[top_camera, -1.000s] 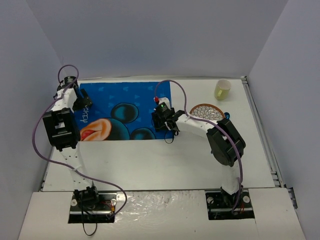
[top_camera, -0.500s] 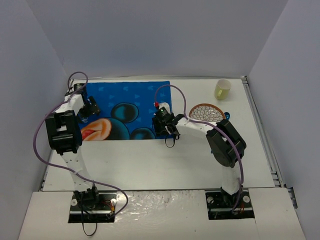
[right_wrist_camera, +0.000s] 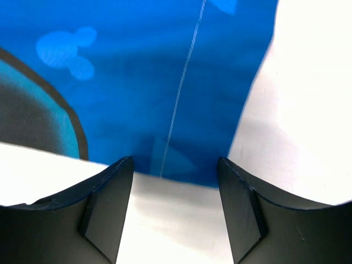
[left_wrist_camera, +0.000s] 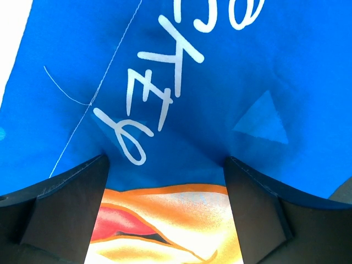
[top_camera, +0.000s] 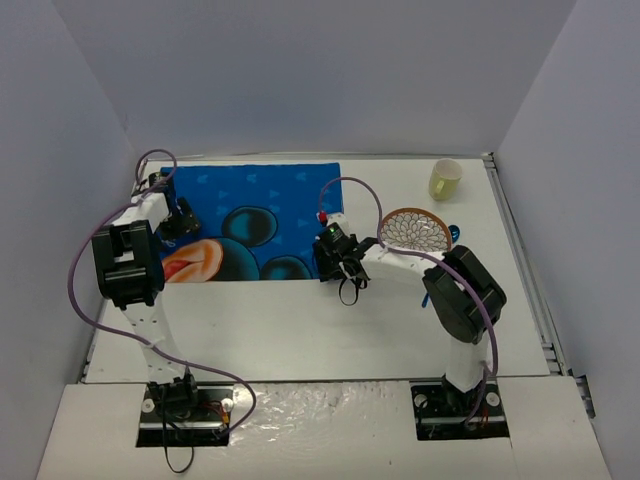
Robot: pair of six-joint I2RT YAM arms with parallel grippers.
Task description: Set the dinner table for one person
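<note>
The white dinner table (top_camera: 330,320) holds a blue cartoon-printed placemat (top_camera: 255,200) lying flat at its back left. My left gripper (top_camera: 180,218) is open over the placemat's left end, and the left wrist view shows the blue and orange print (left_wrist_camera: 165,110) between the fingers. My right gripper (top_camera: 335,262) is open at the placemat's near right corner (right_wrist_camera: 181,110), with the blue corner (right_wrist_camera: 176,220) between the fingertips. A patterned plate (top_camera: 415,228) and a yellow cup (top_camera: 445,179) sit at the back right.
A small blue object (top_camera: 453,232) lies at the plate's right edge. Grey walls close in the back and both sides. A metal rail (top_camera: 530,270) runs along the table's right edge.
The right gripper has pulled back toward the near side, to the placemat's near right corner. The left gripper has settled slightly nearer over the placemat's left end. The placemat lies flat.
</note>
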